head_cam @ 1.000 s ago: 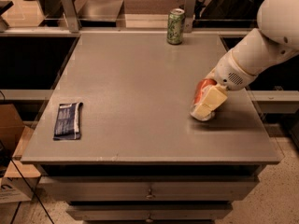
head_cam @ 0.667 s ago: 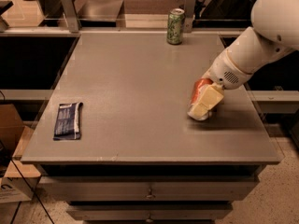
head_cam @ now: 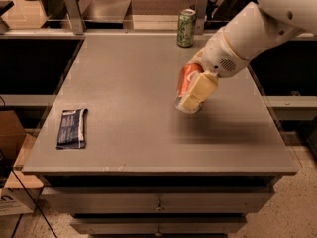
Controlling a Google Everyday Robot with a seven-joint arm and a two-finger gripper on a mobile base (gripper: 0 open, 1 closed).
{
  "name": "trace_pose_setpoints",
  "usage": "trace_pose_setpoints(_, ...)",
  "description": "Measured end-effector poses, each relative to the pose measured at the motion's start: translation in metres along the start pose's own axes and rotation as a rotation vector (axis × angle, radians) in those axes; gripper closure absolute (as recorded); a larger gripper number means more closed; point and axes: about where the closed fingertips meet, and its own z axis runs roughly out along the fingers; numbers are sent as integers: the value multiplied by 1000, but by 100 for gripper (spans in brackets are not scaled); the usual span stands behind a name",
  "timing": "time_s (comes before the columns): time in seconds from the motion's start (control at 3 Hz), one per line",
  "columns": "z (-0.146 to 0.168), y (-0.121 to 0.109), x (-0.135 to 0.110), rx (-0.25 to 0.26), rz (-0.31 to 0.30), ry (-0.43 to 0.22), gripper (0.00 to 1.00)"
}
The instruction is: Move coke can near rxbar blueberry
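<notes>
The red coke can [head_cam: 186, 78] is held in my gripper [head_cam: 190, 95], whose cream fingers [head_cam: 198, 91] are shut around it, above the middle-right of the grey table [head_cam: 133, 83]. The can looks lifted a little off the surface, with a shadow to its right. The rxbar blueberry [head_cam: 72, 128], a flat dark-blue wrapper with a white patch, lies near the table's front left edge, well to the left of the can. My white arm [head_cam: 257, 29] reaches in from the upper right.
A green can [head_cam: 186, 28] stands upright at the table's far edge, behind the gripper. A metal rail and posts [head_cam: 72, 6] run along the back. Drawers sit under the tabletop [head_cam: 158, 202]. A cardboard box [head_cam: 12, 148] is on the floor at left.
My gripper with the coke can has moved left across the table, from near the right edge toward the middle. The rxbar and the green can have not moved.
</notes>
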Motion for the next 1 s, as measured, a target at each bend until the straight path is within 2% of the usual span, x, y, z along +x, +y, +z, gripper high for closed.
trace_pose_setpoints(0.33, 15, 12, -42, -43, -93, -112, 100)
trace_pose_setpoints(0.67, 57, 27, -78, -129, -160, -218, 100)
trace_pose_setpoints(1.0, 103, 45, -108, -225, -195, -297, 100)
